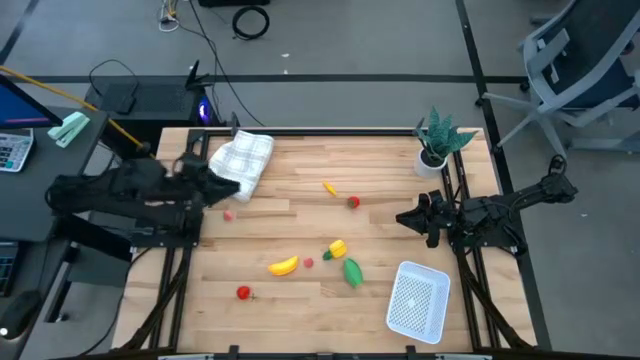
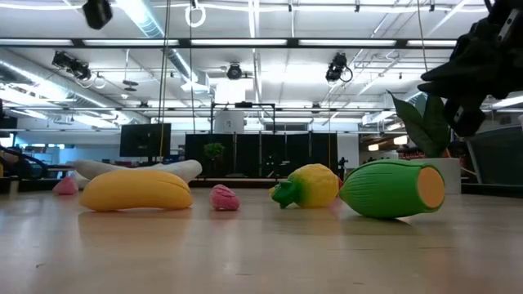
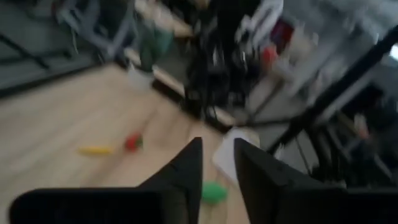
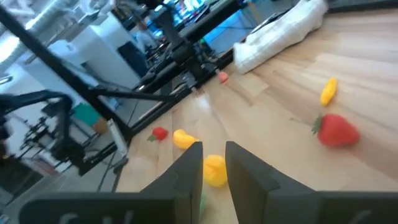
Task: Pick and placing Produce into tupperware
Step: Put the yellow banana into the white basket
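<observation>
The produce lies loose on the wooden table: a yellow banana [image 1: 284, 265], a yellow pepper [image 1: 337, 249], a green oblong piece [image 1: 352, 272], tiny red pieces [image 1: 243, 292] and a small yellow-orange piece [image 1: 330, 187] beside a red strawberry [image 1: 353, 202]. The white tupperware [image 1: 419, 300] stands at the near right with nothing in it. My left gripper [image 1: 238, 190] hovers open at the table's left edge, beside the cloth; nothing is between its fingers [image 3: 218, 144]. My right gripper [image 1: 400, 218] waits open at the right edge, also with nothing between its fingers [image 4: 214, 147].
A white checked cloth [image 1: 243, 160] lies bunched at the far left corner. A green spiky plant in a white pot [image 1: 440, 140] stands at the far right corner. A small pink piece [image 1: 229, 213] lies near the left gripper. Bare wood shows along the near edge.
</observation>
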Action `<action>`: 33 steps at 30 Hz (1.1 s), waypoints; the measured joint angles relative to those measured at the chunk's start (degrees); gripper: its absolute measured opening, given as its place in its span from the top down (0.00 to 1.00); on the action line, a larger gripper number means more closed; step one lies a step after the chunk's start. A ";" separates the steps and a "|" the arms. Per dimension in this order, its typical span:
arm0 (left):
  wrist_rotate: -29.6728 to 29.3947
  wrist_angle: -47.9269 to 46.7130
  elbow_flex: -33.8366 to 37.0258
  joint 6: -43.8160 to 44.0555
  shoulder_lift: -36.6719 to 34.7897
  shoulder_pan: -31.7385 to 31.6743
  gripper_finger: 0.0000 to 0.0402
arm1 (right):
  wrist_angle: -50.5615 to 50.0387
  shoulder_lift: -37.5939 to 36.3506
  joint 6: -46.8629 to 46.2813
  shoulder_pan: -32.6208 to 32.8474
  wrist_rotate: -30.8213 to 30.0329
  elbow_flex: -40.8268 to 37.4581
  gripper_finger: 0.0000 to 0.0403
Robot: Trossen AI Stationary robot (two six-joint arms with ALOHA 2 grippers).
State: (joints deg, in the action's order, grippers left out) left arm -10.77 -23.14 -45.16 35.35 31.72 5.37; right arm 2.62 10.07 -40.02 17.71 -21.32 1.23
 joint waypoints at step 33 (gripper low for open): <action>20.51 -9.89 -9.69 -10.08 56.51 5.95 0.42 | 8.63 6.70 -24.19 -0.33 -12.90 0.00 0.81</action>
State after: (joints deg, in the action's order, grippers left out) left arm 9.74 -33.03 -54.85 25.28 88.23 11.31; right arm 11.25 16.77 -64.21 17.38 -34.22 1.23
